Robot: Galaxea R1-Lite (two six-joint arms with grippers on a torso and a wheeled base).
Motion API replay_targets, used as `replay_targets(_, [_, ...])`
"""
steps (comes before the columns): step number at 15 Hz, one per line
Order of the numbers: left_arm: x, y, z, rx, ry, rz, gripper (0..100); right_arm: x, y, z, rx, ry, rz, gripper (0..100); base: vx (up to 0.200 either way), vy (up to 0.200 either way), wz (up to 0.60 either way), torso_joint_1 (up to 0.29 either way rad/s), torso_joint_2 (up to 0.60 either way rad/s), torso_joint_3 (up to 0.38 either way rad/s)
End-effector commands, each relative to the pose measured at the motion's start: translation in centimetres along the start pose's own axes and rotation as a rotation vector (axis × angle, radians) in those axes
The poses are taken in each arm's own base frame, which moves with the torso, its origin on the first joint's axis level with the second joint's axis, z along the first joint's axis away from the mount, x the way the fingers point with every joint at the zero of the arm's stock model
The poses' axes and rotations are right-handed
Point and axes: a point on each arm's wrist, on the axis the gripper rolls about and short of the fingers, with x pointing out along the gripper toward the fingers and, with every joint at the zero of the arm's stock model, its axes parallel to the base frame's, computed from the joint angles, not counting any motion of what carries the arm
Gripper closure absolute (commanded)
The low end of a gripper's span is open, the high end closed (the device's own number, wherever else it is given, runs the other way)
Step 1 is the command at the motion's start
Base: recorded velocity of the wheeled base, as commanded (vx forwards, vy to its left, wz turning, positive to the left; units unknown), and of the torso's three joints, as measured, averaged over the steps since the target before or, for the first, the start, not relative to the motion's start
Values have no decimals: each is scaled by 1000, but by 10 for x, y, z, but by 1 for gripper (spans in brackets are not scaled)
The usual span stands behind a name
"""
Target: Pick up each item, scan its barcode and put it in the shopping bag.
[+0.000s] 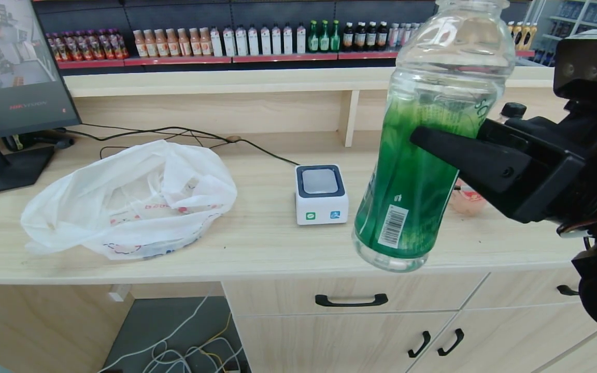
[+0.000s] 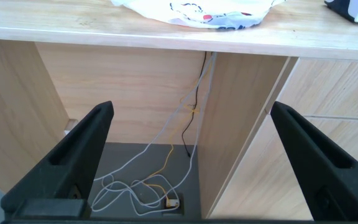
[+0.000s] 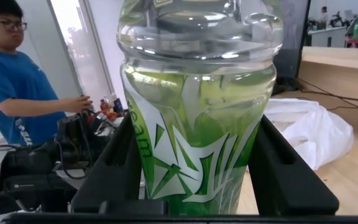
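There is one green bottle (image 1: 423, 155), one white shopping bag (image 1: 132, 202), one small white scanner box (image 1: 322, 194) and one screen (image 1: 13, 67). There are two black grippers: the left gripper (image 2: 192, 109) and the right gripper (image 3: 196, 134). The far shelf (image 1: 278, 58) has one long row of bottles (image 1: 257, 40), too many to count.

Bright, even light. The bag (image 1: 127, 199) casts a soft shadow on the tabletop (image 1: 267, 243) toward 6 o'clock. Highlights glint on the bottle (image 1: 407, 207); head-view edges bow.
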Motion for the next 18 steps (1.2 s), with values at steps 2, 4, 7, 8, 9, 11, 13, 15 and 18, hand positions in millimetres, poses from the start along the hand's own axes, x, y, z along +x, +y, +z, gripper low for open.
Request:
replay_targets(2, [0,0,0,0,0,0,0,-16,-18,-6,-99,24,-81,100,0,0,0,0,0,0])
replay_targets(4, [0,0,0,0,0,0,0,-30,-23,-10,-200,33,-177,100,0,0,0,0,0,0])
replay_targets(7, [0,0,0,0,0,0,0,-35,-24,-15,-334,-15,-428,100,0,0,0,0,0,0])
replay_targets(8, [0,0,0,0,0,0,0,-36,-26,-14,-381,-40,-536,100,0,0,0,0,0,0])
replay_targets(9, [0,0,0,0,0,0,0,-38,-28,-13,-423,-64,-660,100,0,0,0,0,0,0])
replay_targets(11, [0,0,0,0,0,0,0,-41,-28,-10,-462,-106,-849,100,0,0,0,0,0,0])
replay_targets(13, [0,0,0,2,0,0,0,-44,-27,-8,-467,-130,-950,100,0,0,0,0,0,0])
replay_targets(15, [0,0,0,2,0,-1,0,-47,-25,-8,-462,-143,-981,100,0,0,0,0,0,0])
replay_targets(18, [0,0,0,2,1,-1,0,-47,-23,-11,-452,-130,-968,100,0,0,0,0,0,0])
